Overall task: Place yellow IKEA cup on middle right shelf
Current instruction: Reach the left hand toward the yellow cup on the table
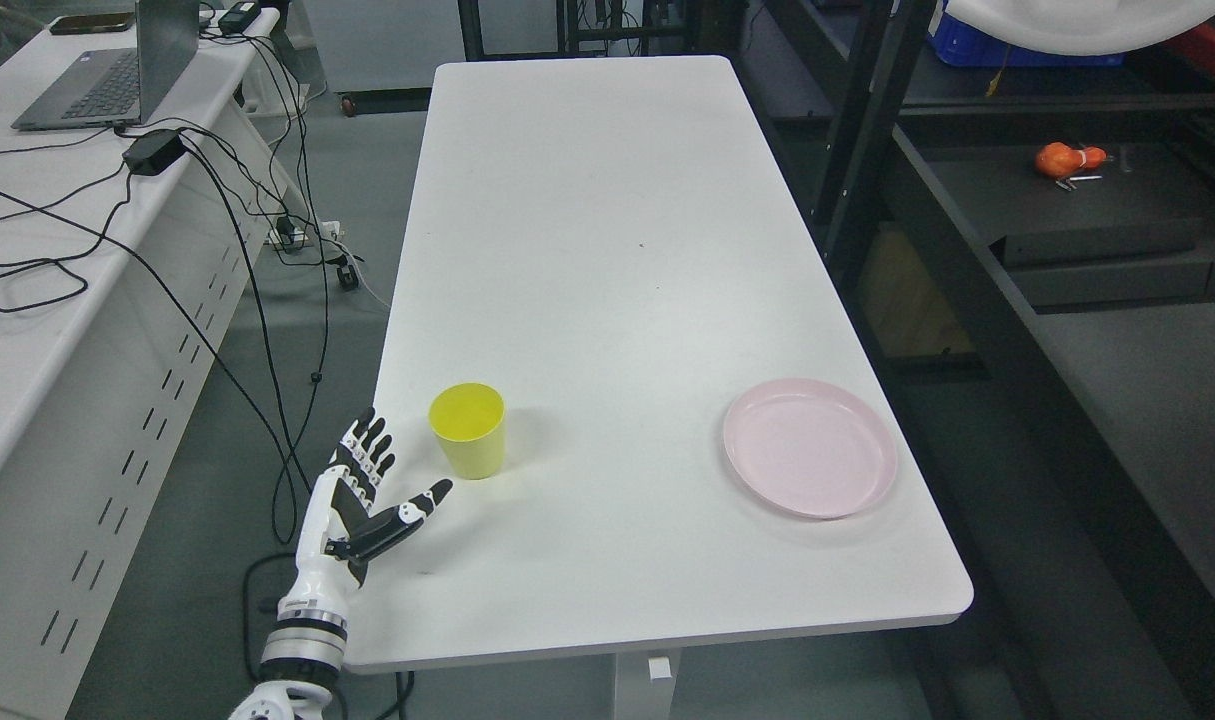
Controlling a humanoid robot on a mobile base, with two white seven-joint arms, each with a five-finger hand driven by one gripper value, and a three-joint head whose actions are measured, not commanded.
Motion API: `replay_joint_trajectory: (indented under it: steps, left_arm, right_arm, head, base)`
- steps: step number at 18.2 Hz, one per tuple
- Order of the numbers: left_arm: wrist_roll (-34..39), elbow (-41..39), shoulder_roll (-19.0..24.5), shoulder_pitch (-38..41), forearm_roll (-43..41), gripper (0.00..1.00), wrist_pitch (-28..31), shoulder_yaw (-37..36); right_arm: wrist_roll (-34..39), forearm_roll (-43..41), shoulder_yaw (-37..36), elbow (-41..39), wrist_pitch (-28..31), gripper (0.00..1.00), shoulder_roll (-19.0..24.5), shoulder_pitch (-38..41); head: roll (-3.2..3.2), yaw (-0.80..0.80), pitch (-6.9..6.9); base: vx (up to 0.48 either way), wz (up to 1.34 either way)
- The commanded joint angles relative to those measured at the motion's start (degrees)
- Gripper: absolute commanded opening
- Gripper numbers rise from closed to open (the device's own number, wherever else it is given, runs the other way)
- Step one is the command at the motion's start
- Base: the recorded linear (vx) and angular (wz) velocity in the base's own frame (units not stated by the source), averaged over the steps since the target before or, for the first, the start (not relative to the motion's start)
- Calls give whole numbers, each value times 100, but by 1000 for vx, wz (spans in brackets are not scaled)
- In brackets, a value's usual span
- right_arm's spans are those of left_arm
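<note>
The left robot hand [372, 500] comes in at the lower left, over the table's [607, 250] near left edge, its fingers [365, 455] spread wide and thumb angled out, holding nothing. Just beside it, to the right of the fingertips and not touching, the yellow cup [468, 430] stands upright on the white table, mouth open to the camera. Well apart, near the right edge, lies a pink plate [809, 447], and dark shelving [1067, 200] runs along the table's right side with an orange object [1065, 159] on one shelf.
</note>
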Motion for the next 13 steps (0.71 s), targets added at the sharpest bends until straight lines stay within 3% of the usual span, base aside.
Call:
replay_joint_trajectory:
  steps: [1, 11, 13]
  left_arm:
    - [-10, -13, 100, -9, -3, 99, -14, 268]
    - [-63, 162, 100, -122, 5, 99, -119, -224]
    - [-80, 495, 100, -367, 40, 99, -119, -172]
  right_arm:
    - [-4, -141, 97, 0, 4, 99, -100, 79]
    - [-4, -141, 97, 0, 4, 99, -100, 79]
    - [-4, -141, 97, 0, 4, 99, -100, 79]
  head:
    - [0, 0, 0]
    - [0, 0, 0]
    - [0, 0, 0]
  base:
    - [0, 0]
    - [0, 0]
    - [0, 0]
